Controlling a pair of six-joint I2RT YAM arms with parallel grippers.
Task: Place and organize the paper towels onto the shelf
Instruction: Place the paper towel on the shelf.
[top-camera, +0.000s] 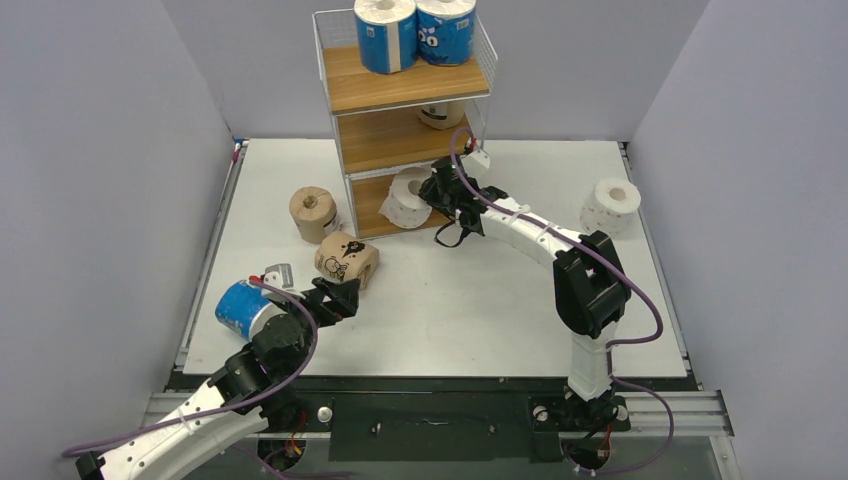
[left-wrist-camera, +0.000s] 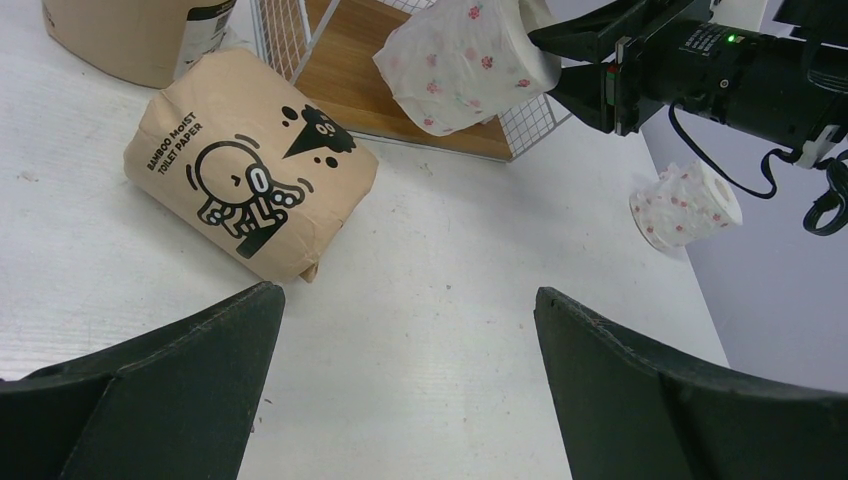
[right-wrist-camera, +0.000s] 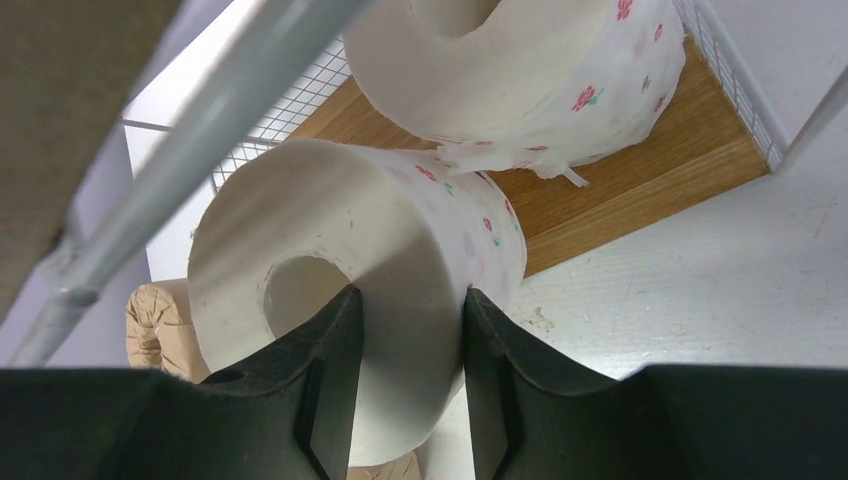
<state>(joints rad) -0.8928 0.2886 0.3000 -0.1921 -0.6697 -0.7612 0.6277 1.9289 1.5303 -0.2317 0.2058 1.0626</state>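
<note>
The shelf stands at the back of the table, with two blue paper towels on its top board. My right gripper is shut on a white flowered roll, one finger in the core and one outside. That roll hangs at the front edge of the bottom board, where another white roll lies deeper in. My left gripper is open and holds nothing, just short of a tan roll lying on its side.
A second tan roll stands left of the shelf. Beside my left arm lies a blue roll. One white roll stands at the table's right side. A partly hidden roll sits on the middle board. Grey walls enclose the table.
</note>
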